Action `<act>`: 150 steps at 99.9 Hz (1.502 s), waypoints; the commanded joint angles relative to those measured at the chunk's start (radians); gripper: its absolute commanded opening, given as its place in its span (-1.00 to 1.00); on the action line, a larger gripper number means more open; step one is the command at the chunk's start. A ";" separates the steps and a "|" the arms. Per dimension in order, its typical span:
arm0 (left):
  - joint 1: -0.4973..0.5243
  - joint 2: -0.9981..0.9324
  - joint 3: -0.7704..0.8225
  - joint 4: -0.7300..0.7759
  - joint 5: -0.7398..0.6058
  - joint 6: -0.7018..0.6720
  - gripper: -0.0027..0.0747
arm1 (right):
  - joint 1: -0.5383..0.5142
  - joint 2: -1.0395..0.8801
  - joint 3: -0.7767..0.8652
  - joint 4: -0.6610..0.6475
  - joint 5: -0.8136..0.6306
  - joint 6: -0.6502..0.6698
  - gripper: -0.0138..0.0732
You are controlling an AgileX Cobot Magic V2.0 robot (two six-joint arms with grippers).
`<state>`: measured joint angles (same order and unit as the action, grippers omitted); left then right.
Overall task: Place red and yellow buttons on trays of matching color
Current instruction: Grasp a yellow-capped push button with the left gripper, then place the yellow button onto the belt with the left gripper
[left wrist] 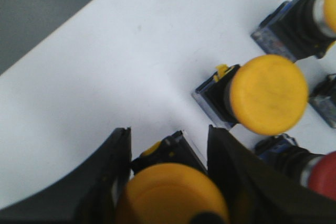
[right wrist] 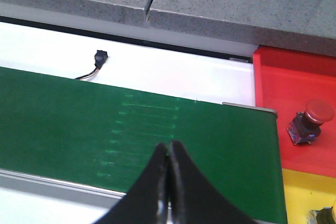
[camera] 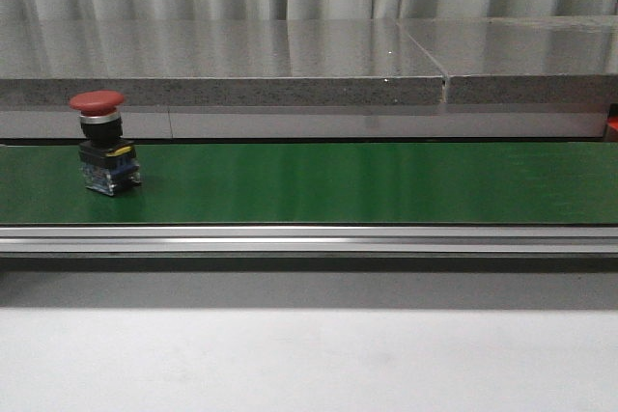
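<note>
A red button (camera: 101, 137) stands upright on the green belt (camera: 367, 180) at its left end. In the left wrist view my left gripper (left wrist: 169, 135) is shut on a yellow button (left wrist: 170, 192), with one finger against each side of it, over a white surface. More yellow buttons (left wrist: 269, 94) and a red one (left wrist: 323, 174) lie beside it. My right gripper (right wrist: 169, 145) is shut and empty above the belt (right wrist: 79, 114). A red tray (right wrist: 294, 77) holds one red button (right wrist: 310, 121). A yellow tray (right wrist: 304, 192) lies next to it. Neither gripper shows in the front view.
A grey stone ledge (camera: 290, 65) runs behind the belt and an aluminium rail (camera: 309, 238) runs along its front. A small black connector with wires (right wrist: 98, 59) lies on the white strip behind the belt. A dark button body (left wrist: 294, 24) lies on the white surface (left wrist: 105, 77).
</note>
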<state>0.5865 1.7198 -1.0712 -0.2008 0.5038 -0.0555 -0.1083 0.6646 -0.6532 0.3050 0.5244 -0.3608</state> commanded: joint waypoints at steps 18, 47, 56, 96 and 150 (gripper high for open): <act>-0.061 -0.242 -0.033 -0.009 0.001 -0.004 -0.98 | -0.002 -0.005 -0.026 0.009 -0.070 -0.007 -0.84; -0.321 -0.290 -0.110 0.001 0.133 0.125 -0.98 | -0.002 -0.005 -0.026 0.009 -0.070 -0.007 -0.84; -0.397 -0.288 -0.109 0.036 0.133 0.144 -0.98 | -0.002 -0.005 -0.026 0.009 -0.070 -0.007 -0.84; -0.527 -0.171 -0.112 0.167 0.138 0.144 -0.98 | -0.002 -0.005 -0.026 0.009 -0.070 -0.007 -0.84; -0.527 -0.148 -0.114 0.218 0.161 0.144 -0.97 | -0.002 -0.005 -0.026 0.009 -0.070 -0.007 -0.84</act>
<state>0.0662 1.6089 -1.1514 0.0148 0.6860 0.0917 -0.1083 0.6646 -0.6532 0.3050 0.5244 -0.3614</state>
